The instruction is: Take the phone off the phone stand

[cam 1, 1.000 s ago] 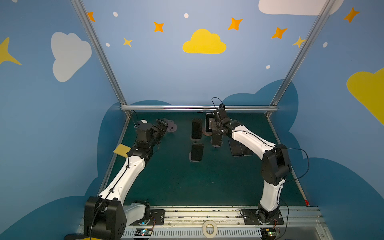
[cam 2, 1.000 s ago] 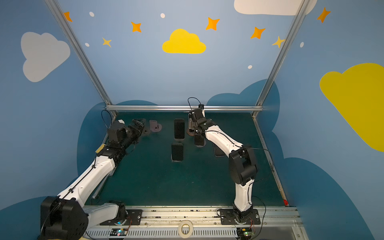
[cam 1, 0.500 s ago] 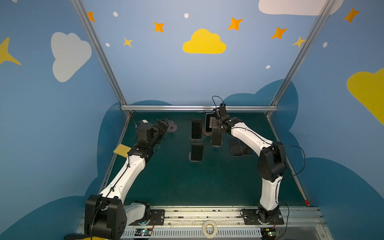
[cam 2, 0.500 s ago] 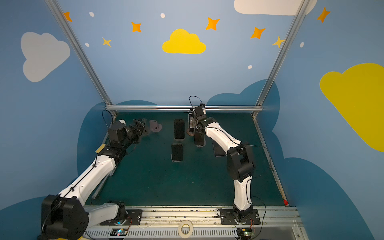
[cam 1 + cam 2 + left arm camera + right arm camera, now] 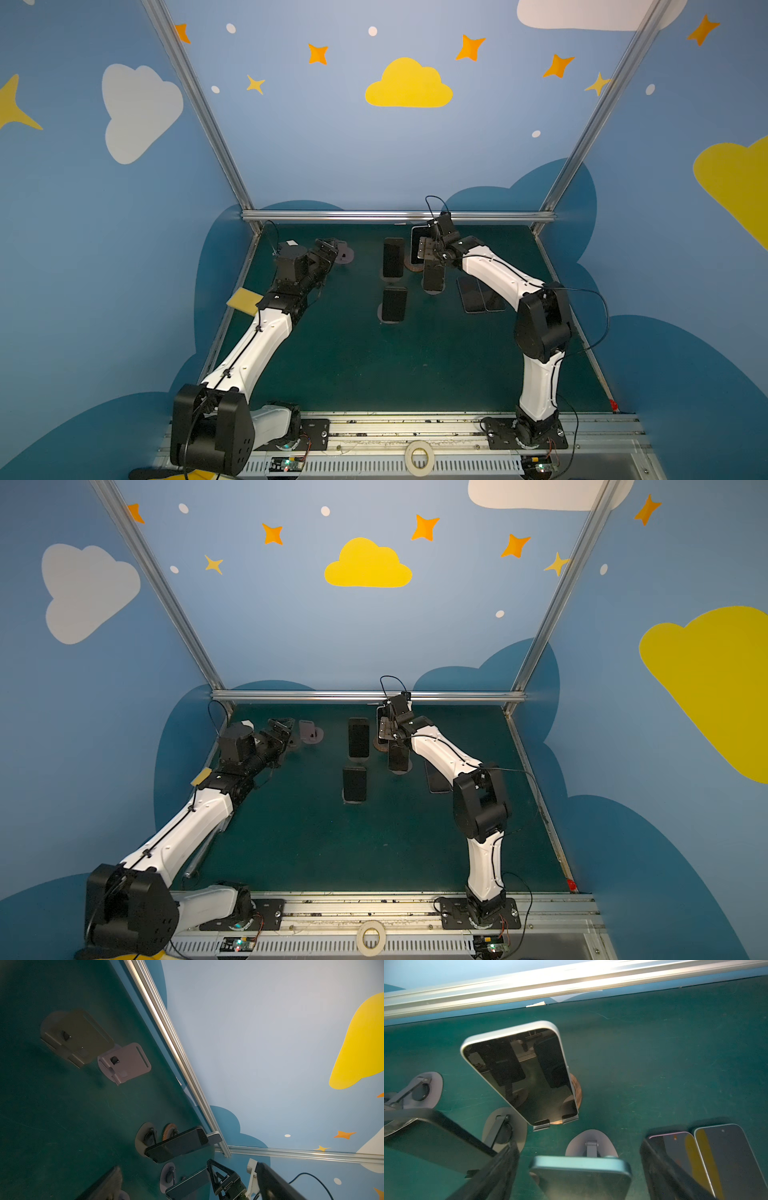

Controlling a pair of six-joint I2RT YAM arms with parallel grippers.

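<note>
While I watch both top views, my right gripper (image 5: pixel 432 248) hangs at the far end of the green table mat (image 5: pixel 415 365), just in front of the silver-edged phone with the dark screen (image 5: pixel 414 249) that leans back on its round wooden-based stand (image 5: pixel 412 266). Through the right wrist camera that phone (image 5: pixel 525 1076) sits upright and tilted, its bottom edge caught in the stand's two small lips, with the wooden disc (image 5: pixel 576 1093) peeking out behind it. My right fingers (image 5: pixel 492 1176) appear as dark blurred bars spread wide apart with nothing between them, so that pincer is released and not touching the phone.

Nearer to me, a blue-backed phone (image 5: pixel 581 1176) stands on a grey oval-based stand (image 5: pixel 591 1145), and two dark phones lying flat side by side (image 5: pixel 708 1153) rest on the mat towards the right. Two more black phones on stands (image 5: pixel 393 257) (image 5: pixel 394 304) stand in the middle of the mat.

On the left, my left gripper (image 5: pixel 328 249) hovers by the far left corner, fingers parted and holding nothing. Its wrist camera looks onto two empty grey phone stands (image 5: pixel 124 1064) (image 5: pixel 76 1036), one just beside the other. A yellow square pad (image 5: pixel 244 301) lies at the mat's left edge beside the left arm.
</note>
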